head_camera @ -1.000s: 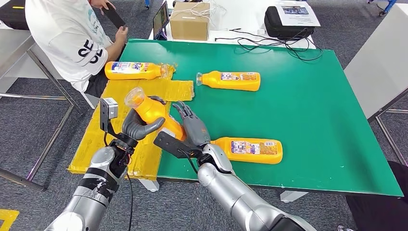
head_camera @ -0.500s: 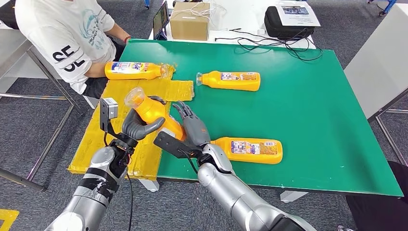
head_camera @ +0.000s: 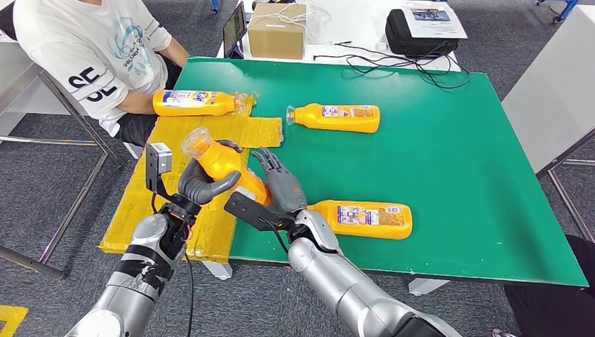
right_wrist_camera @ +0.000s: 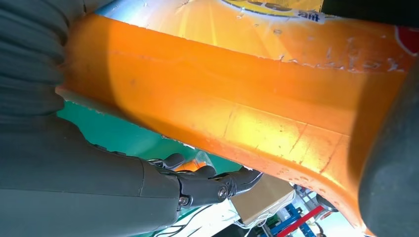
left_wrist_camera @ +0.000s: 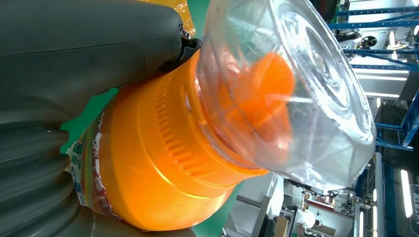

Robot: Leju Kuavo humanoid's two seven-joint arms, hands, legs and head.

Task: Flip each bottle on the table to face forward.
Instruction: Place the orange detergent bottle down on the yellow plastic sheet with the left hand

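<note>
Orange bottle (head_camera: 223, 163) is held tilted between both hands: left hand (head_camera: 203, 184) fingers clamped below its clear cap, right hand (head_camera: 281, 186) fingers against its body. Rigid, smooth plastic; slipping is judged unlikely.

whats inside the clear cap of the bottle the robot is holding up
Through the clear cap an orange spout shows, on the held bottle. The left hand wraps the bottle's neck and the right hand covers its lower body, so the label is mostly hidden.
</note>
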